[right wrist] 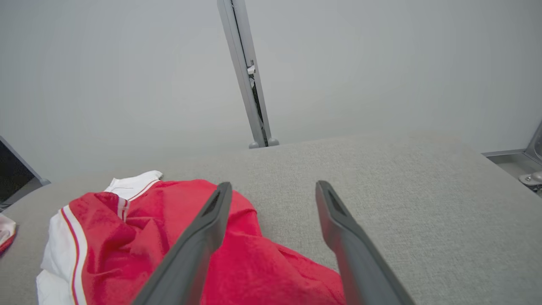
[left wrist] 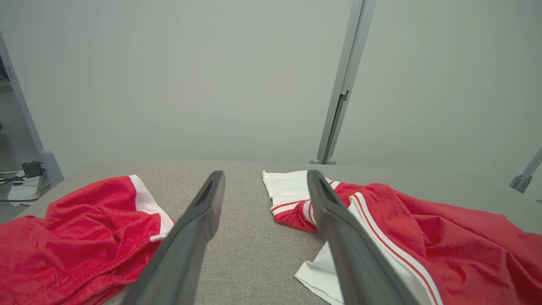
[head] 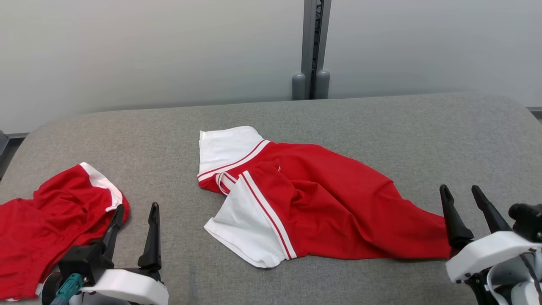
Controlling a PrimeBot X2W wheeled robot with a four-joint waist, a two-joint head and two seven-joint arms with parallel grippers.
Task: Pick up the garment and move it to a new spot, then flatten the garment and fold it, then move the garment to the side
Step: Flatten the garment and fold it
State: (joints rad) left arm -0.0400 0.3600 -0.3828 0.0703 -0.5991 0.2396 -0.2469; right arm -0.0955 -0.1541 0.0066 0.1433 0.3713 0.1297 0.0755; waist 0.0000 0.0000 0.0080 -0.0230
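Here: grey fabric table (head: 360, 123), pale wall (head: 127, 51), post (head: 312, 42). Shirt (head: 322, 199) crumpled; left gripper (head: 137, 206) and right gripper (head: 459, 188) fingers apart, empty. Left wrist view adds cables (left wrist: 19, 177).

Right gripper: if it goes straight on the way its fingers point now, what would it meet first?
Probably the pale wall behind the table; the right gripper points past the red-and-white garment, which lies mostly to its left. Depth is unclear.

The left gripper (head: 137, 207) and right gripper (head: 459, 189) are each showing two long tapering black fingers (head: 151, 237) above a glossy white shell (head: 127, 288); a teal connector (head: 70, 286) is jutting from the left's black mount (head: 80, 260), a dark cable (head: 531, 267) crossing the right's.
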